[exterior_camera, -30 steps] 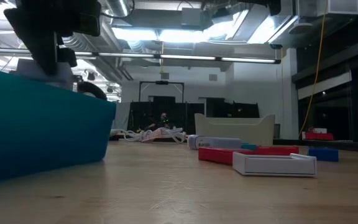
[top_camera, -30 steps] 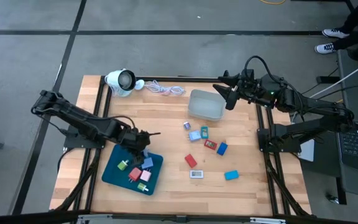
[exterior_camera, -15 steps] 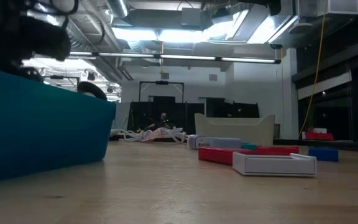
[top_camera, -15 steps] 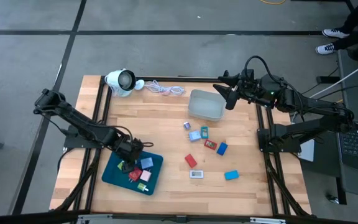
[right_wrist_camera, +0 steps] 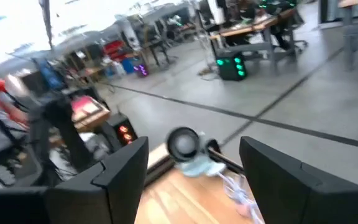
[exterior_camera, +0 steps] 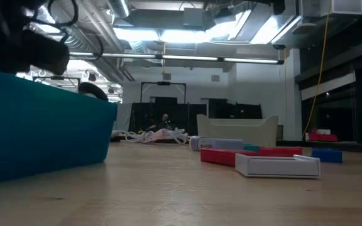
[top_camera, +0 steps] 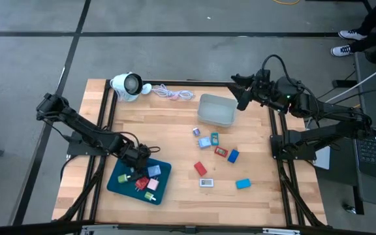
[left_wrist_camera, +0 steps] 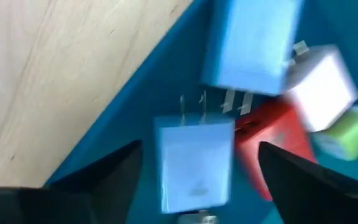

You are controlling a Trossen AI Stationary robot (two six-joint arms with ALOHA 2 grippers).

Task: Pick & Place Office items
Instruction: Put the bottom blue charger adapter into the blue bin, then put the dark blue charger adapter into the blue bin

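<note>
My left gripper is low over the far part of the dark teal tray and open. In the left wrist view a light-blue plug piece lies on the tray floor between its fingers, apart from both. Beside it in the tray lie a larger light-blue piece, a red one, a white one and a green one. Several more pieces are scattered on the table, among them a red one, a white one and a blue one. My right gripper hangs open beside the grey bin.
A white round camera and its coiled cord lie at the far left of the table. The grey bin stands far of centre. Bare wood stretches along the near edge and between tray and scattered pieces. A person's shoes show beyond the far right corner.
My left gripper has come down from above the tray's far edge into the tray, shifting a little toward the table's left and near edges. My right gripper has drawn back slightly toward the far right corner.
</note>
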